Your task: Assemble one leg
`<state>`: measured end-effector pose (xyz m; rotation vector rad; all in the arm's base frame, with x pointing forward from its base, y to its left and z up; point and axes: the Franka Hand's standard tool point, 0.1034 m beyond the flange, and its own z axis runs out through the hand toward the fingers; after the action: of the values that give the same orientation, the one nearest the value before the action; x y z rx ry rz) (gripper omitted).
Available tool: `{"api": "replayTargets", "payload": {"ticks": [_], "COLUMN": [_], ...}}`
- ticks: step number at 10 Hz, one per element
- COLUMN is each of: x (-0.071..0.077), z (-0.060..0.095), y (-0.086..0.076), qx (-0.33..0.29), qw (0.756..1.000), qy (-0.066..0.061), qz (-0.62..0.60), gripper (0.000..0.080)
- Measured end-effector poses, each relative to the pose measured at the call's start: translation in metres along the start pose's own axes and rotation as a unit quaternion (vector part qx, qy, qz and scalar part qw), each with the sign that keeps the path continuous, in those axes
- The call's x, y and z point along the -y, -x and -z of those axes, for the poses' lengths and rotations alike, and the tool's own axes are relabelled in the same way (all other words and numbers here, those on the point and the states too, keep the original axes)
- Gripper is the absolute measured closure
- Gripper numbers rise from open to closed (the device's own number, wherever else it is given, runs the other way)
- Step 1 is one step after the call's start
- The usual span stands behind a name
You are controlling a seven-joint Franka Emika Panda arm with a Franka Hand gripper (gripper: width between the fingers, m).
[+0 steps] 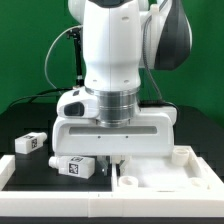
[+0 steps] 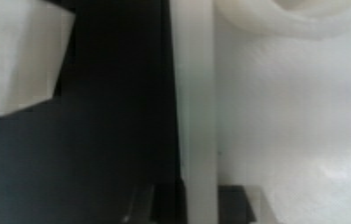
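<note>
The exterior view was bright and evenly lit, with little shadow; the white arm nearly bleached out against the black table and green backdrop. The wrist view was badly blurred, its white tray overexposed, nothing in focus.

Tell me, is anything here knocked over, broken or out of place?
Nothing looks broken or spilled. One leg and a second leg lie loose on the black table at different angles, which seems ordinary for parts not yet assembled.
</note>
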<state>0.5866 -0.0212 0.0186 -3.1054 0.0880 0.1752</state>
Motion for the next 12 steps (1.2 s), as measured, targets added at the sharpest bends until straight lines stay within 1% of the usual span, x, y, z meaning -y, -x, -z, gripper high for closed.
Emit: {"api": "replayTargets", "payload": {"ticks": [2, 3, 4, 5, 6, 7, 8, 9, 10, 12], "x": [0.000, 0.000, 0.000, 0.000, 0.000, 0.002, 0.002, 0.001, 0.002, 0.002], "z": [-0.006, -0.006, -0.006, -0.006, -0.004, 0.010, 0.025, 0.036, 0.040, 0.037], "y": [0.000, -0.001, 0.000, 0.000, 0.001, 0.009, 0.016, 0.022, 0.022, 0.023], "qx": [-0.002, -0.002, -0.002, -0.002, 0.001, 0.018, 0.021, 0.018, 0.016, 0.017], "qw": [1.000, 1.000, 1.000, 1.000, 1.000, 1.000, 0.999, 0.997, 0.997, 0.997], "qy": [0.002, 0.001, 0.001, 0.001, 0.000, -0.004, -0.005, -0.007, -0.008, -0.008], "qz": [0.001, 0.001, 0.001, 0.006, 0.014, 0.013, 0.045, 0.075, 0.071, 0.079], "gripper": [0.0745, 0.0670, 0.0525, 0.0525, 0.0390, 0.0229, 0.0229, 0.0161, 0.0161, 0.0151]}}
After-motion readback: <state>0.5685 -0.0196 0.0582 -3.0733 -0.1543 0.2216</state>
